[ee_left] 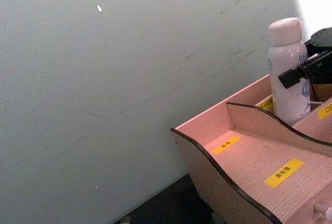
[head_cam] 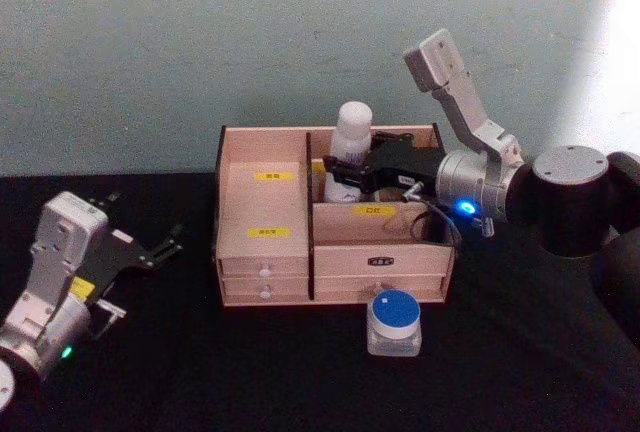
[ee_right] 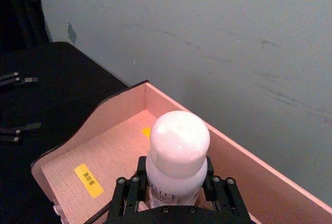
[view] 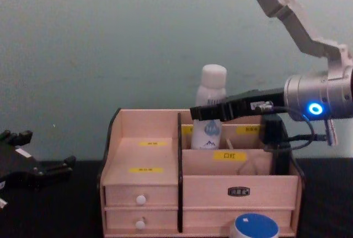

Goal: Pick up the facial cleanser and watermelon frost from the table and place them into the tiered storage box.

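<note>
Right tool (head_cam: 342, 177) grips the bottle (head_cam: 353, 132), standing in the box's (head_cam: 290, 139) rear compartment. Left tool (head_cam: 150, 250) idles open. Next, release the bottle, then fetch the jar (head_cam: 394, 322).

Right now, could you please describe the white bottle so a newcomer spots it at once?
Find the wooden box on the table. In its back right compartment the white bottle stands upright, clamped by the right gripper; the left gripper rests far left. Unlike the blue-lidded jar, it is tall.
</note>
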Available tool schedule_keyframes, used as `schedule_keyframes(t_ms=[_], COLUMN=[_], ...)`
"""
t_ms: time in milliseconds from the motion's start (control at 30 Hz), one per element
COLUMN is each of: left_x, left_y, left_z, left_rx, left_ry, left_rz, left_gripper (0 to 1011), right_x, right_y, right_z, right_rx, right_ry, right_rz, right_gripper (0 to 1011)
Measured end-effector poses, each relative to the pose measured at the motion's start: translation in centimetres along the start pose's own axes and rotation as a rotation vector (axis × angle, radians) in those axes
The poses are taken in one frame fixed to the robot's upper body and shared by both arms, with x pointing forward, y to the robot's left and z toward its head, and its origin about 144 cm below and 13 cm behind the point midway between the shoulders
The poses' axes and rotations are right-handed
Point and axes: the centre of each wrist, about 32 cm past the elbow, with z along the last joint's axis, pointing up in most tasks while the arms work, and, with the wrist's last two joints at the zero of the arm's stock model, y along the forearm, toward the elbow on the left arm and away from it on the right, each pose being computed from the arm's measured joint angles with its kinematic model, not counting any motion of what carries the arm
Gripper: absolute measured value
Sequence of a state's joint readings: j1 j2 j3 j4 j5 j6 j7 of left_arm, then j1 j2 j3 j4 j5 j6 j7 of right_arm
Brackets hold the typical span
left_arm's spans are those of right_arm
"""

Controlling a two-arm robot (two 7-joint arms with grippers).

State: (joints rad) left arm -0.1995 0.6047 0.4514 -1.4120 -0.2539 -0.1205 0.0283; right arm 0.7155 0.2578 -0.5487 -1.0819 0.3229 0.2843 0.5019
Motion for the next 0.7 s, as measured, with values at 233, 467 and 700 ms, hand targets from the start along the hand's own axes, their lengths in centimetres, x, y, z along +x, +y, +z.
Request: schedule_keyframes(t_ms=[233,467,700], left_x=[0.00,0.00,0.00], left_y=[0.00,0.00,0.00], left_z=[0.00,0.00,0.00], left_rx=[0.000,0.000,0.000], left_ry=[0.000,0.000,0.000], left_rz=[0.000,0.000,0.000], left_gripper=[1001,1001,1001], right_x=[-0.11,-0.12,-0.20], right_y=[0.33,0.61,0.81], right_z=[-0.39,-0.75,-0.98], right_rx=[-0.011,-0.022,-0.027], right_ry=[0.003,0.003,-0.002], right_rz=[0.003,0.001,-0.001], right_gripper=[602,602,602])
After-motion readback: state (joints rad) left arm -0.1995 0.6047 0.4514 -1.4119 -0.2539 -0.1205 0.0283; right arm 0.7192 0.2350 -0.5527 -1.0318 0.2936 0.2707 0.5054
